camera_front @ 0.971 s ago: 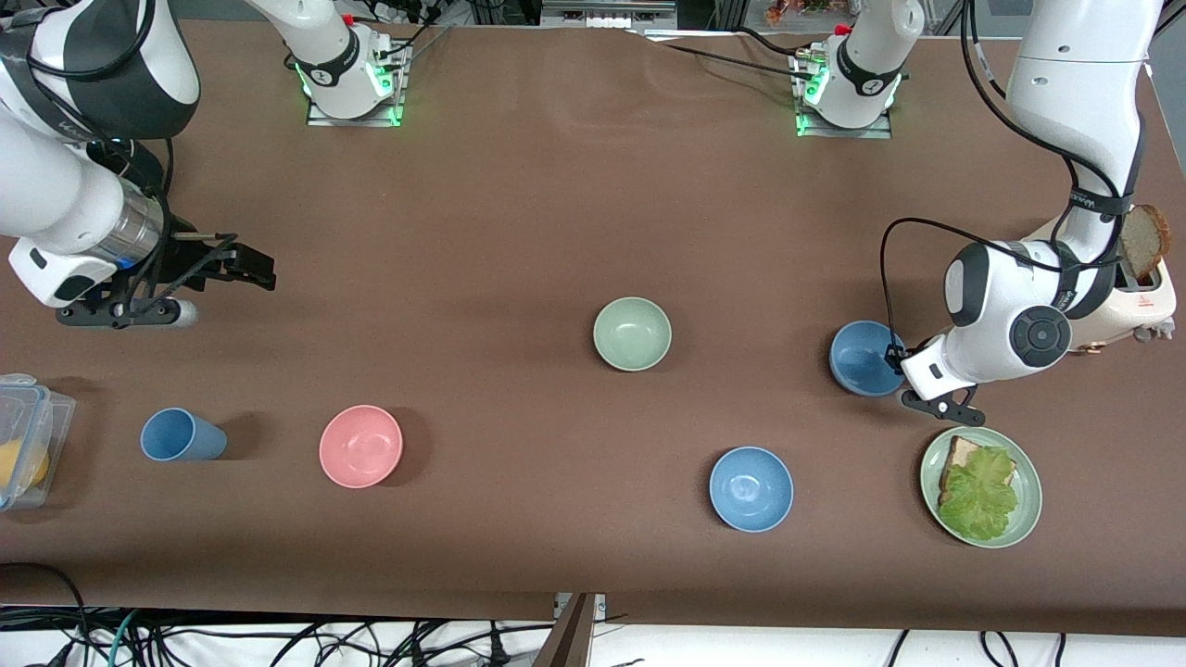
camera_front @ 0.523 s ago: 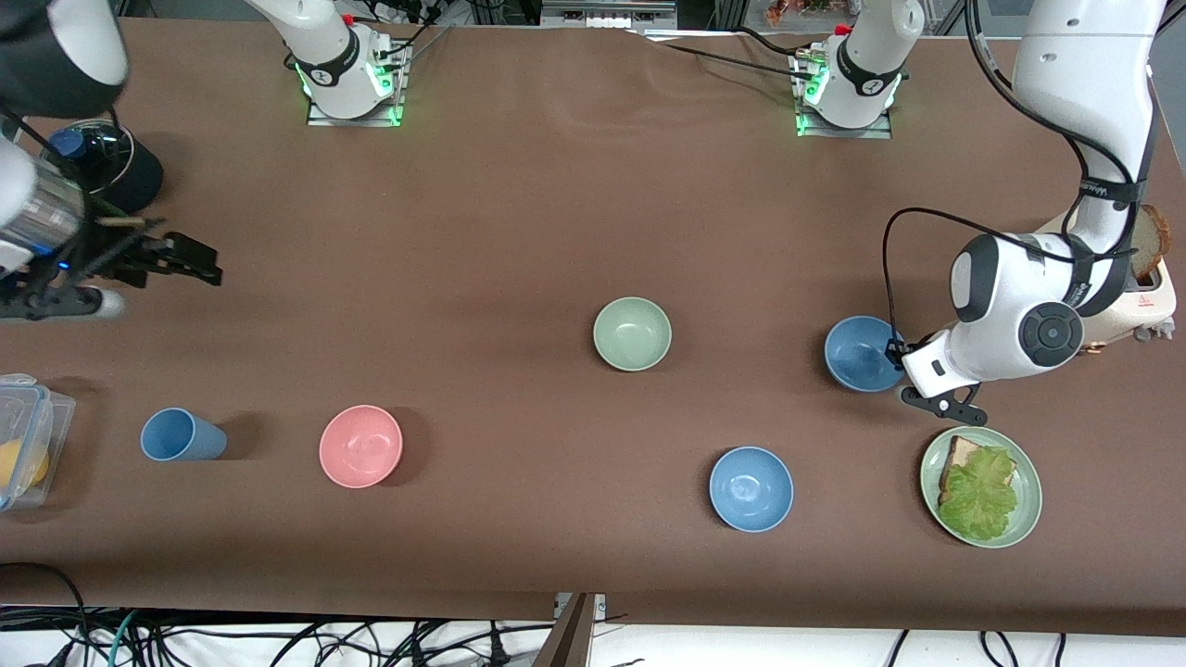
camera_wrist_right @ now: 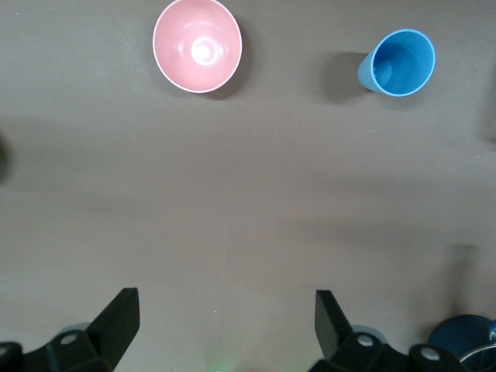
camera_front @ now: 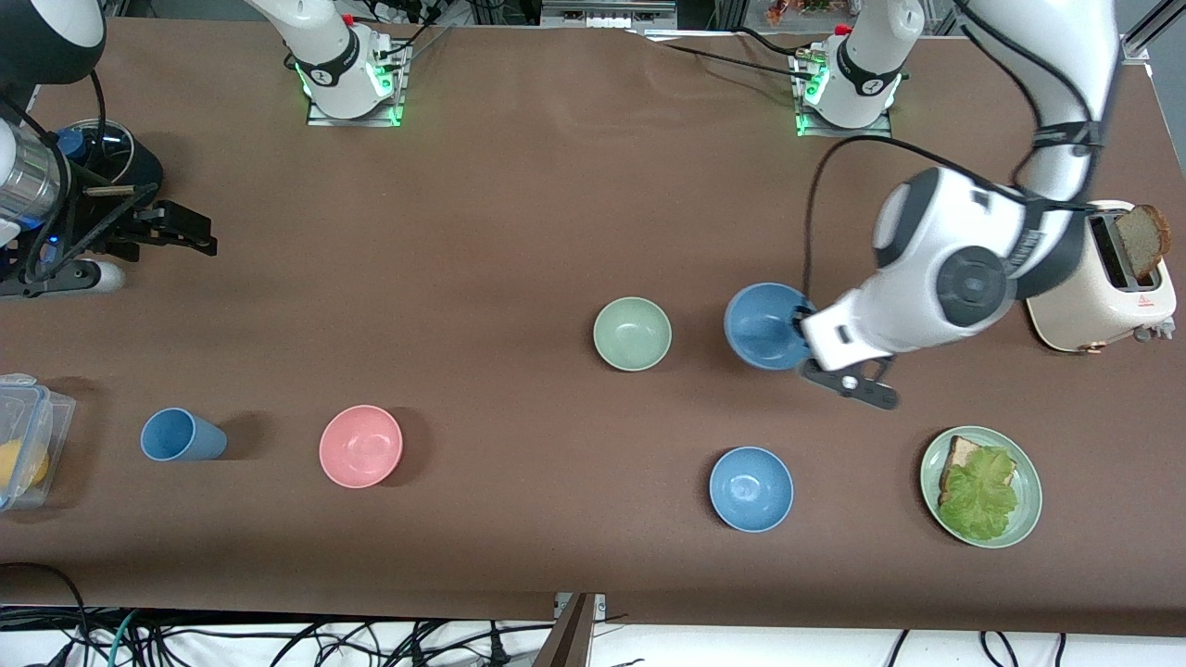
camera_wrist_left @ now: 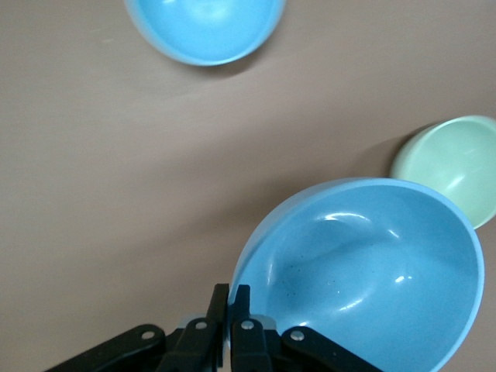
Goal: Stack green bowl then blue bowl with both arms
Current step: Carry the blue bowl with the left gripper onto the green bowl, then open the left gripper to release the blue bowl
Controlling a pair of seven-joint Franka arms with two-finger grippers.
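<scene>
The green bowl (camera_front: 632,333) sits upright and empty mid-table; it also shows in the left wrist view (camera_wrist_left: 453,164). My left gripper (camera_front: 801,335) is shut on the rim of a blue bowl (camera_front: 765,325) and holds it in the air beside the green bowl, toward the left arm's end. In the left wrist view my left gripper (camera_wrist_left: 232,298) pinches that blue bowl's (camera_wrist_left: 364,271) rim. A second blue bowl (camera_front: 750,488) rests nearer the front camera, also in the left wrist view (camera_wrist_left: 204,27). My right gripper (camera_front: 190,232) is open and empty at the right arm's end, its own view (camera_wrist_right: 225,310) showing the pink bowl and the blue cup on the table.
A pink bowl (camera_front: 360,446) and a blue cup (camera_front: 182,434) stand toward the right arm's end. A green plate (camera_front: 1024,523) with bread and lettuce and a toaster (camera_front: 1103,296) are at the left arm's end. A clear box (camera_front: 26,435) sits at the table edge.
My left gripper has lifted the blue bowl and carried it toward the green bowl. My right arm has drawn back toward its end of the table.
</scene>
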